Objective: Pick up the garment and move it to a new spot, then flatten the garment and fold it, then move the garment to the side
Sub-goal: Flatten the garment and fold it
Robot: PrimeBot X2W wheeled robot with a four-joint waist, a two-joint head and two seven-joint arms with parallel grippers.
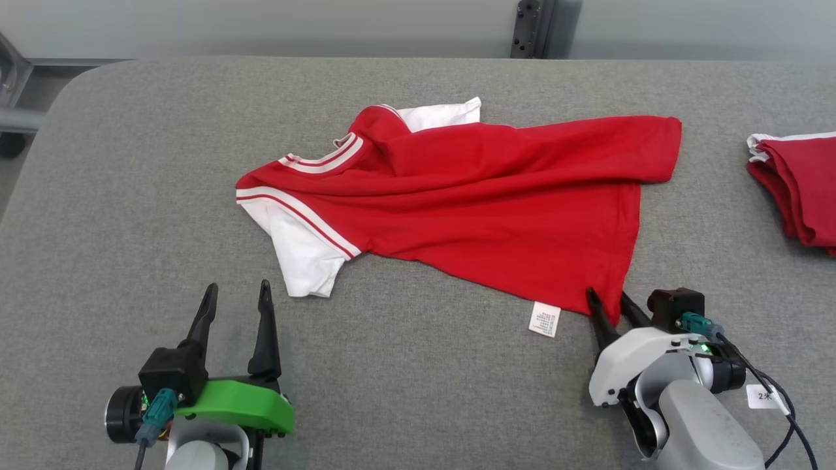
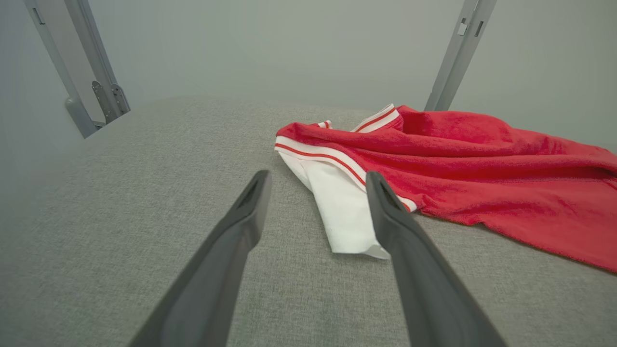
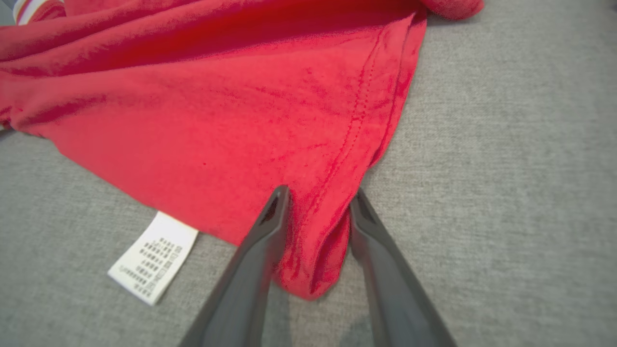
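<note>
second red garment [image 1: 800, 189] cut off at right edge, care label [image 3: 153, 258] print unreadable

Wide bare stretch of grey fabric-covered table [image 1: 130, 163] along the left and near edge, crumpled red and white short-sleeved shirt [image 1: 470, 189] sprawling across the middle, folded red garment pile [image 1: 797, 189] crowding the right edge, open gap between them.
</note>
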